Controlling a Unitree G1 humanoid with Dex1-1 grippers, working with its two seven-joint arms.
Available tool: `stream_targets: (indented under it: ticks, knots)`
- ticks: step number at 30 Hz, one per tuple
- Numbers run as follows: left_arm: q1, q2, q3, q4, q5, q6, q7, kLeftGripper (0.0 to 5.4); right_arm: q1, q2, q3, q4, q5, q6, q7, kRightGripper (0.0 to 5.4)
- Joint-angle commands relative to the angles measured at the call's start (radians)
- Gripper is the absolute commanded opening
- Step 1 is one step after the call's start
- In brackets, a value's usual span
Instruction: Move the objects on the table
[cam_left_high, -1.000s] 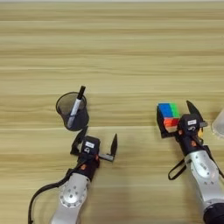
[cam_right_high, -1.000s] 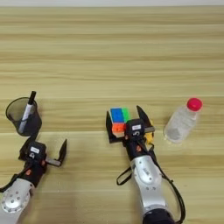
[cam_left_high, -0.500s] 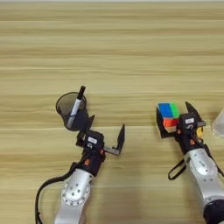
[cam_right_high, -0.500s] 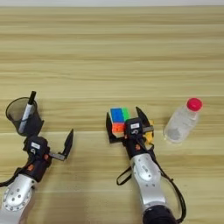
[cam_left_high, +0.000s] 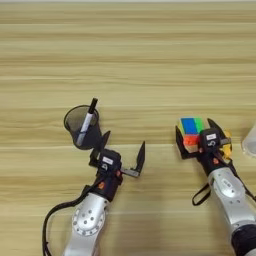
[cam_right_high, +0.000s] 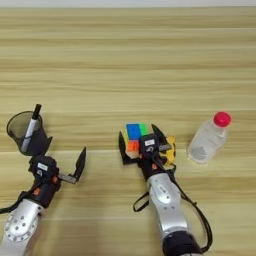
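Puzzle cube (cam_right_high: 134, 136), judged light, rigid and slick-faced, is bracketed between the right hand's (cam_right_high: 137, 145) spread fingers; opposite flat faces should be gripped. Just ahead of the wide-open, empty left hand (cam_left_high: 122, 150) stands the pen cup (cam_left_high: 81, 125).

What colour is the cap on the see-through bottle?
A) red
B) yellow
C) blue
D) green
A, because the clear bottle standing on the table, to the right of the puzzle cube and the right gripper, has a red cap on top.
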Motion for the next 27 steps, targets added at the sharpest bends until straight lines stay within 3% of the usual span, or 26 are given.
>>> stream_targets:
  ticks: [1, 27]
  knots:
    - [-0.001, -0.005, -0.006, 0.009, 0.015, -0.008, 0.008, 5.36, -0.016, 0.001, 0.002, 0.014, -0.007, 0.036, -0.011, 5.40]
    - [-0.005, -0.012, -0.005, 0.025, 0.032, -0.027, 0.035, 5.36, -0.066, 0.011, -0.003, 0.092, 0.003, 0.118, -0.033, 5.40]
